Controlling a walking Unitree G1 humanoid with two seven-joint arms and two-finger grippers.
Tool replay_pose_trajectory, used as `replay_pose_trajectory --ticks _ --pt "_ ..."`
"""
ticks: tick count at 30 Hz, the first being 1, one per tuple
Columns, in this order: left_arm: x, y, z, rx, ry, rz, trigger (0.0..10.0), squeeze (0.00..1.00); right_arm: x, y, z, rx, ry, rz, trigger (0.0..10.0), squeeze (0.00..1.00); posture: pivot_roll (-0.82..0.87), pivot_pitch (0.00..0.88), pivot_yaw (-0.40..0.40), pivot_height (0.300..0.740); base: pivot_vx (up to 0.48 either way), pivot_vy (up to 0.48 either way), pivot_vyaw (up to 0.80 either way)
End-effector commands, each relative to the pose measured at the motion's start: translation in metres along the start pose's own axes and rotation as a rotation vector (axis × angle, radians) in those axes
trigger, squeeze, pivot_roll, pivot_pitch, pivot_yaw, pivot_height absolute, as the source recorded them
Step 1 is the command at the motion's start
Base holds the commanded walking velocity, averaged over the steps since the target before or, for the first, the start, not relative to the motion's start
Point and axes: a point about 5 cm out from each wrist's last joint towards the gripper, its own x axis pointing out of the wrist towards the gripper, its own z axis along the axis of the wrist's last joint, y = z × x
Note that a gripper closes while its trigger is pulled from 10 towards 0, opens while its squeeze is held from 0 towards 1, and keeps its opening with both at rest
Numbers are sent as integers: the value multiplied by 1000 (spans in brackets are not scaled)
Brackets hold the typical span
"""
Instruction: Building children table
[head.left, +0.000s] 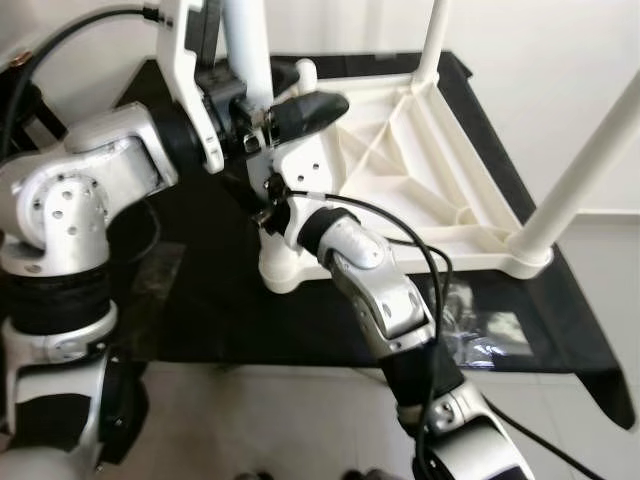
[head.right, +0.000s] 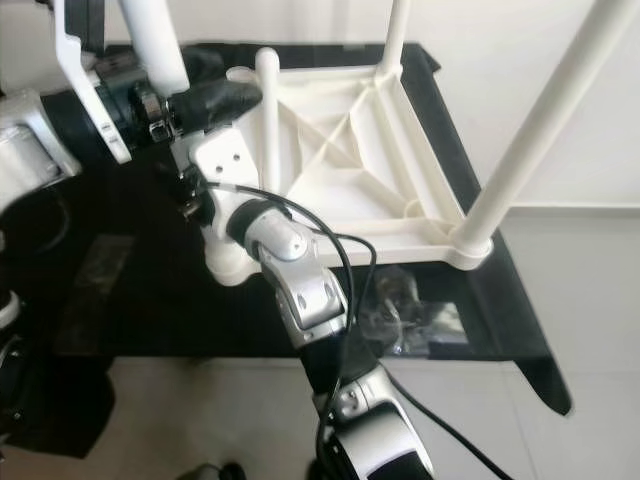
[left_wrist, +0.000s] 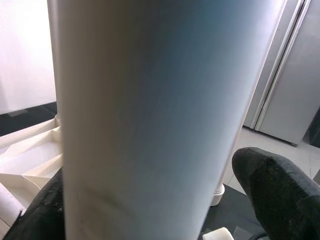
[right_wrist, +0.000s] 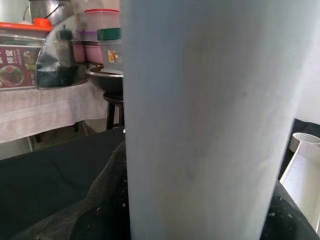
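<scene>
white plastic children's table top lies upside down on a black cloth-covered surface, ribbed underside facing up. two white round plastic legs already stand in the far corner and the near-right corner; a short white peg sticks up near the far-left corner.

third white round leg is upright at the near-left corner socket. left gripper is around it up high, black fingers open either side of the tube, not closed on the leg. right gripper sits lower on the same leg, just above the socket; right wrist view shows the tube close up with black finger padding beside it, but can't tell how tightly it grips.

clear plastic bag lies on the cloth near the front edge, right of the right arm.
</scene>
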Motion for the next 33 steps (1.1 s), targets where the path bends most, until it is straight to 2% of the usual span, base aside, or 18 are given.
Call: replay_pose_trajectory --ticks 1,4,11,12,23,24,31,32,33 --pt "0 -8 3 22 0 -62 10000 0 -7 30 -54 125 180 -19 0 0 -100 163 0 740 0 0 0" --pt "0 -8 2 27 1 -63 10000 0 5 25 -41 111 136 -30 0 0 -105 148 0 740 0 0 0" --pt "0 -8 1 26 -2 -57 10000 0 3 28 -36 109 147 -46 0 0 -108 145 2 740 0 0 0" --pt "0 -9 0 17 4 -58 0 0 1 30 -33 113 151 -74 0 0 -112 144 7 740 0 0 0" --pt "1 -7 -1 -8 14 -40 0 0 1 34 -21 108 121 -98 0 0 -118 150 9 740 0 0 0" --pt "2 -7 -1 -10 16 -42 0 0 2 34 -18 103 103 -97 10000 0 -117 152 9 740 0 0 0" --pt "3 -6 -1 -13 16 -45 0 0 3 34 -7 107 32 -75 10000 0 -121 159 10 740 0 0 0" --pt "3 -6 -2 -14 16 -45 0 0 4 34 4 115 -32 -28 10000 1000 -124 158 11 740 0 0 0" --pt "3 -6 -2 -17 15 -49 0 0 4 34 18 119 -115 65 10000 1000 -127 159 14 740 0 0 0"
